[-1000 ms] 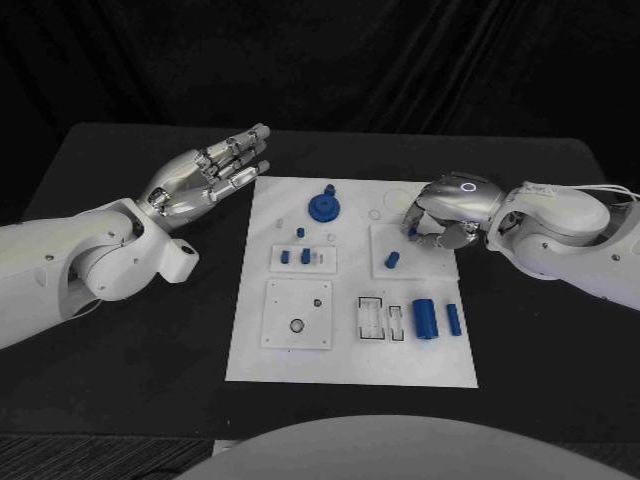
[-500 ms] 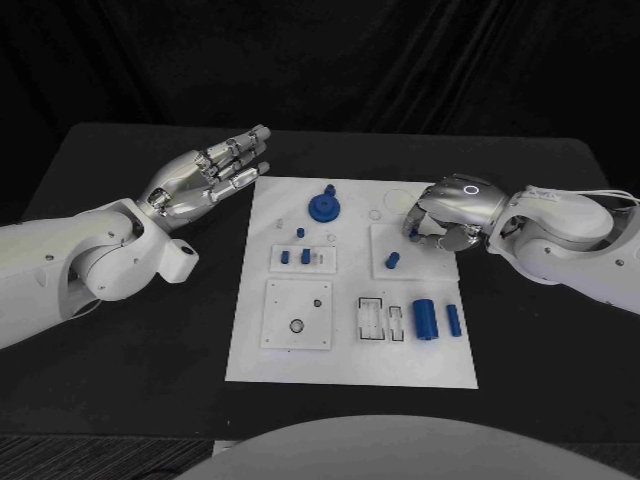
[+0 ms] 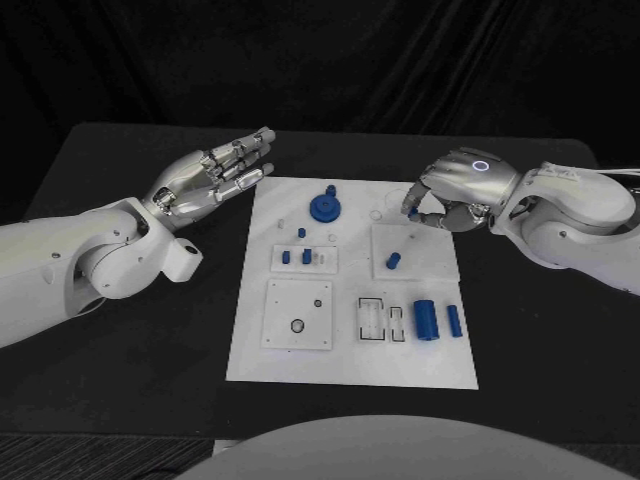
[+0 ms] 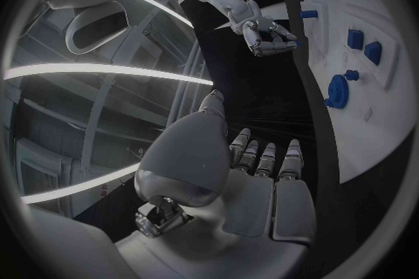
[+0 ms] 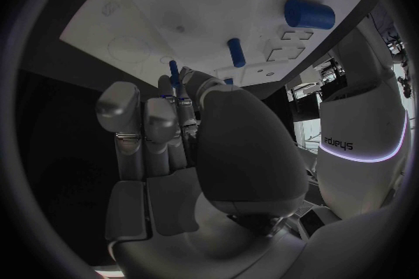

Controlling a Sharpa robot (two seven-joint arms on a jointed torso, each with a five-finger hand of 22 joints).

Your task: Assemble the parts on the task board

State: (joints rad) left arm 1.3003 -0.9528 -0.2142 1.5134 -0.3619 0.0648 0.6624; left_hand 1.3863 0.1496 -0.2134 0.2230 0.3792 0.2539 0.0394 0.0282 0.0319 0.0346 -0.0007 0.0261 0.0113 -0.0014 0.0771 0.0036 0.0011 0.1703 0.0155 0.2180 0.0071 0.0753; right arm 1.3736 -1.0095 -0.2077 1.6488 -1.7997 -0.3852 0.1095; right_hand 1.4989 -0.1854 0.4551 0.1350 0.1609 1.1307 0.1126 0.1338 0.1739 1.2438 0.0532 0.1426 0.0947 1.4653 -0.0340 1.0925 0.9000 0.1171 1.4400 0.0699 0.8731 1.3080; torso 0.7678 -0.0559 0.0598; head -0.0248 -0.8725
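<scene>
Head view: right hand point(image 3: 457, 188) fingers pinch a slim blue peg point(image 3: 414, 212); left hand point(image 3: 205, 182) fingers spread.

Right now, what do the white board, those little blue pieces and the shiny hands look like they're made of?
The task board looks like matte white plastic: flat, even, no glare, though painted sheet is possible. The blue parts, such as the gear and the fat cylinder, look like smooth moulded or printed plastic of uniform colour. The right hand and left hand have a silvery, softly reflective shell, either metal or metallic-coated plastic.
</scene>
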